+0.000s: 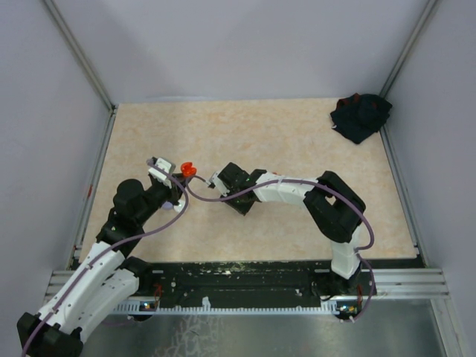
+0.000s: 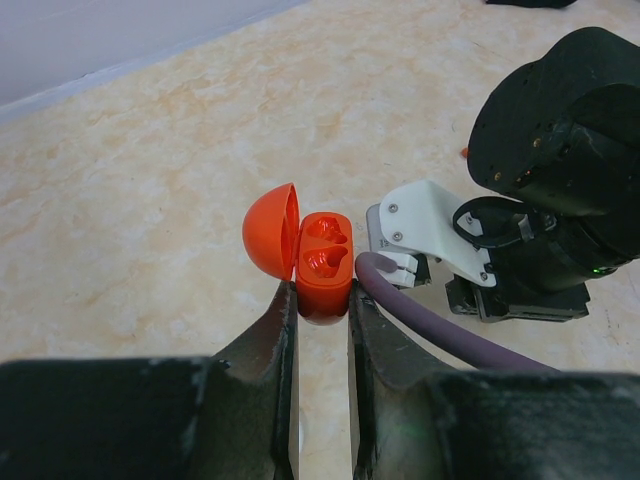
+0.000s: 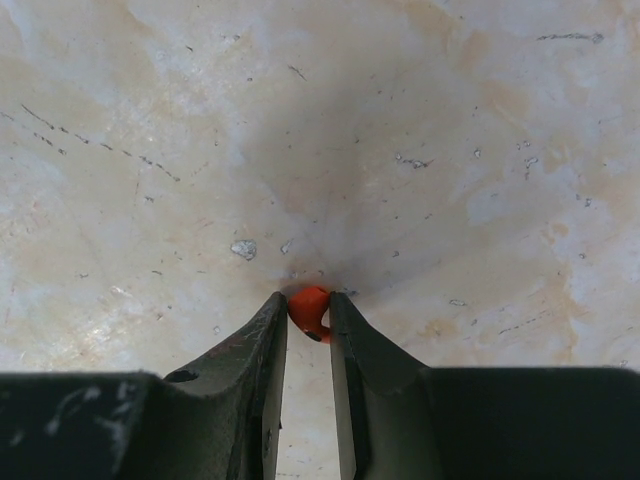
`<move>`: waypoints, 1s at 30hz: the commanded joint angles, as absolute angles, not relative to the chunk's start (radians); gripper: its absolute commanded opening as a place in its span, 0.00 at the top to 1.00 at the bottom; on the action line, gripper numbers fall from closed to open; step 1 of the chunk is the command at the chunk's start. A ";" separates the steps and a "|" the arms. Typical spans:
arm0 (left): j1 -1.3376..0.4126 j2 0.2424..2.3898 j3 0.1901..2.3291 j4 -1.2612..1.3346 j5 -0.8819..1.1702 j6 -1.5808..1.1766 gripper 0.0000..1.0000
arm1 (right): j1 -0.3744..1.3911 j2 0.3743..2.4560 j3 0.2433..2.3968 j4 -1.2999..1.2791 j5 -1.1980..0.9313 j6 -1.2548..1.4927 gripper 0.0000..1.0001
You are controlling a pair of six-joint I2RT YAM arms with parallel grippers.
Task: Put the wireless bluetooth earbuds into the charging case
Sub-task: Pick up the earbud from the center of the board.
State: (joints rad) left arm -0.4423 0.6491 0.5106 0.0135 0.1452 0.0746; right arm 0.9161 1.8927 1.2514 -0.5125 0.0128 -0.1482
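The right tool (image 3: 308, 300) pinches a red earbud (image 3: 311, 309) at the table (image 3: 450, 150), and the open orange charging case (image 2: 325, 262), clamped in the left tool (image 2: 322, 305), lies just to its left.

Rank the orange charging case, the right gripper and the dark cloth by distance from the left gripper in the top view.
1. Orange charging case: clamped by the left gripper, lid open.
2. Right gripper: just to the right, pinching an orange earbud.
3. Dark cloth: far right corner.
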 commanded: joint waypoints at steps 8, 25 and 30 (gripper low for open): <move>-0.436 0.639 0.530 0.055 0.218 0.055 1.00 | 0.928 1.837 1.260 -0.479 0.006 -0.115 0.85; -0.429 0.571 0.463 0.218 0.389 0.032 1.00 | 0.928 1.409 1.149 -0.299 0.086 0.117 0.91; -0.427 0.532 0.410 0.314 0.423 0.012 1.00 | 0.928 1.279 1.123 -0.227 0.085 0.222 0.93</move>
State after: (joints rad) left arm -0.4335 0.5636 0.4511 0.1890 0.3687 0.0399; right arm 0.9165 1.3792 1.1378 -0.3359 0.0658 0.1066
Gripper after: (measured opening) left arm 0.231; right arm 0.188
